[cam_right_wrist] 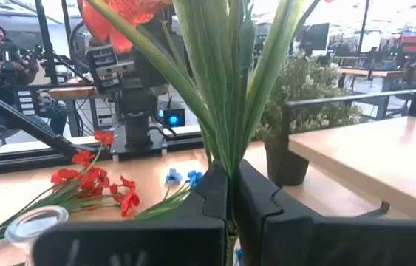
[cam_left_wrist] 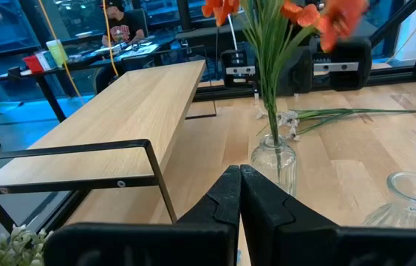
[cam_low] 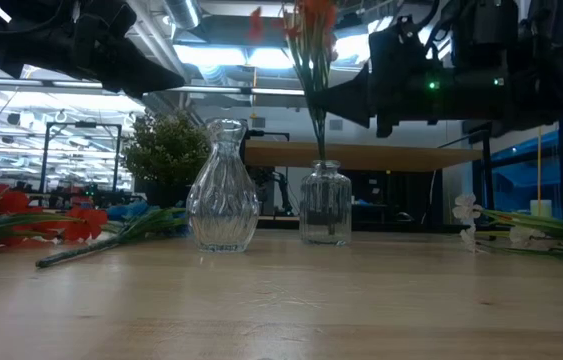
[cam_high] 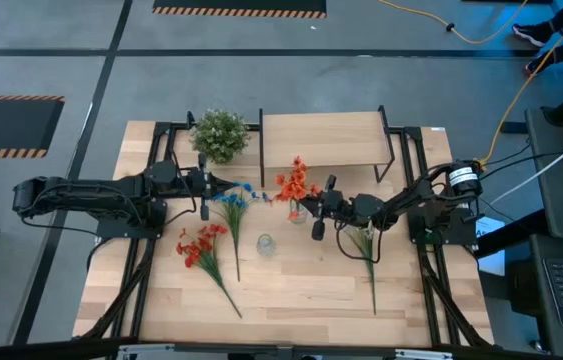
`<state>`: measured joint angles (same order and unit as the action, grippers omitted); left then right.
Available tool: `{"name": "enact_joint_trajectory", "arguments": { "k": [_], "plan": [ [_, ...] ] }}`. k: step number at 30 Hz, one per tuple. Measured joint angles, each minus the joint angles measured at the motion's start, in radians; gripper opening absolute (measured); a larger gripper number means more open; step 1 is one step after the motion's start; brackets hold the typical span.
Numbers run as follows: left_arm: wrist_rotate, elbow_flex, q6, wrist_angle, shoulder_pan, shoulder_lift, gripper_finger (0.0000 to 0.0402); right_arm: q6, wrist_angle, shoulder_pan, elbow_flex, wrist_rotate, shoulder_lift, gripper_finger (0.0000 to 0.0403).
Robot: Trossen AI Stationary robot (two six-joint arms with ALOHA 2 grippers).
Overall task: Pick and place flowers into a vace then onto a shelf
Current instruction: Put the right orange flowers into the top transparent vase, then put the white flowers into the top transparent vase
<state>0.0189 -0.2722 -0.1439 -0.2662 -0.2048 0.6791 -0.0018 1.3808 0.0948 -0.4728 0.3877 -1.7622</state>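
Observation:
A red-orange flower (cam_high: 296, 183) stands upright with its stems in a small clear jar vase (cam_low: 325, 205) near the table's middle. My right gripper (cam_high: 311, 208) is beside it on the right, shut on the stems. A ribbed clear vase (cam_high: 265, 244) stands empty, nearer the front. The blue flower (cam_high: 229, 200), a second red-orange flower (cam_high: 201, 245) and the pale white-green flower (cam_high: 364, 245) lie flat on the table. My left gripper (cam_high: 219, 186) hovers shut by the blue flower's head and holds nothing. The shelf (cam_high: 326, 140) stands at the far edge. My right gripper pinches the red-orange flower's green stems (cam_right_wrist: 222, 159) between its two fingers, above the jar's mouth. The fingers come level from the table's right and lie across the stems. The flower stands upright with its lower stem ends inside the jar vase (cam_low: 325, 225).
A bushy potted plant (cam_high: 220, 133) stands at the far edge, left of the shelf. Black metal frames run along both sides of the table. Bare wood shows along the near edge. A person sits at a desk (cam_left_wrist: 119, 29) beyond the table.

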Motion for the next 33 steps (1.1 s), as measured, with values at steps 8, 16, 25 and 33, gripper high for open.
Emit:
{"name": "enact_joint_trajectory", "arguments": {
  "k": [8, 16, 25, 33],
  "plan": [
    [0.0, 0.0, 0.001, 0.0, 0.0, 0.0, 0.0004, 0.018, -0.016, 0.0, -0.001, 0.022, -0.005, 0.0023],
    [0.0, 0.0, 0.0, 0.0, 0.0, 0.0, 0.0004, -0.004, -0.026, 0.0, -0.001, 0.022, -0.005, 0.0068],
    [0.0, 0.0, 0.0, 0.0, 0.0, 0.0, 0.0004, -0.002, -0.026, 0.0, -0.001, 0.022, -0.005, 0.0137],
    [0.0, 0.0, 0.0, 0.0, 0.0, 0.0, 0.0004, 0.0, -0.029, 0.0, -0.001, 0.021, 0.007, 0.0163]
  ]
}}
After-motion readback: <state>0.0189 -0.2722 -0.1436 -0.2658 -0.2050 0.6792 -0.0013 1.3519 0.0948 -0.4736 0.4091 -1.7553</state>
